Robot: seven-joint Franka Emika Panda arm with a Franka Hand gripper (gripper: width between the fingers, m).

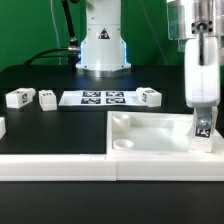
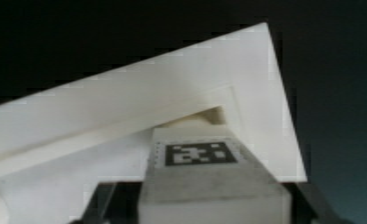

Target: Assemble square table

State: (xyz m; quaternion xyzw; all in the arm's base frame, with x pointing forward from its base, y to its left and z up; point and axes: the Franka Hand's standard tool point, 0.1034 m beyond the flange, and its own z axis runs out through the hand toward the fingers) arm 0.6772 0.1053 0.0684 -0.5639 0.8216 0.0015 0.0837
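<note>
The gripper (image 1: 202, 106) is pinching one white tag-marked leg (image 1: 204, 130) upright, its jaws pressed on the leg's two sides. It holds the leg down inside the square tabletop (image 1: 150, 140), in the tray's corner at the exterior view's right. The tabletop lies rim up by the edge of the worktop (image 1: 60, 125) nearest the exterior camera, touching or just beside the long white rail (image 1: 55, 165) that runs along that edge. In the wrist view the leg (image 2: 201, 160) sits close into the angle where two raised walls of the tabletop (image 2: 144, 90) meet, though whether its foot is already seated cannot be told. The step in hand looks like fitting this leg into its corner socket. To do it well, keep the leg plumb, centre it on the socket rather than on the rim, and press or turn without dragging the tray away from the rail. Three spare legs (image 1: 47, 97) wait in a row across the middle of the worktop, either side of the marker board (image 1: 100, 97), for the other corners.
</note>
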